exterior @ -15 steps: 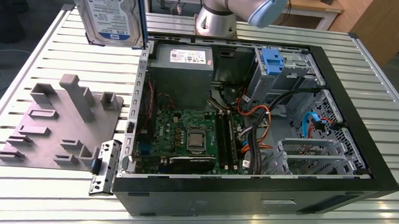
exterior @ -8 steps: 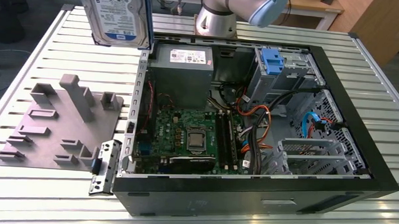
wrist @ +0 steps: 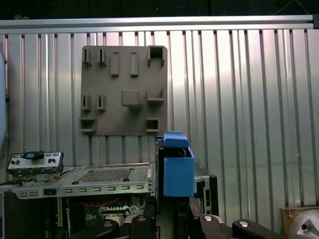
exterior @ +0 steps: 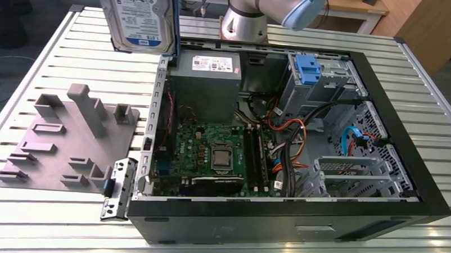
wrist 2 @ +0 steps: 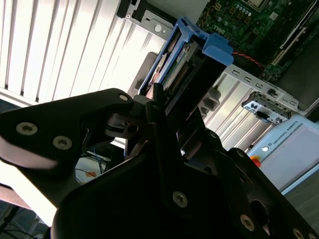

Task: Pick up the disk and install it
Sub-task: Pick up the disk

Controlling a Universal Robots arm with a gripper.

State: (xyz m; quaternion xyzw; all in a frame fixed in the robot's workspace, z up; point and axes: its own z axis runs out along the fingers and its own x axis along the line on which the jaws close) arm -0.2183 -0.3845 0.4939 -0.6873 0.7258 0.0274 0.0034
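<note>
Currently I am clamping the disk (exterior: 139,16) with my gripper (wrist 2: 167,119) closed on it, aloft; holding it square and firm matters most.

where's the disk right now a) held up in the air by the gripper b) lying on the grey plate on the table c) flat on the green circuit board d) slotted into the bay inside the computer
a: in the exterior view the disk hangs in the air outside the computer case, and in the second wrist view the gripper is shut on it.
</note>
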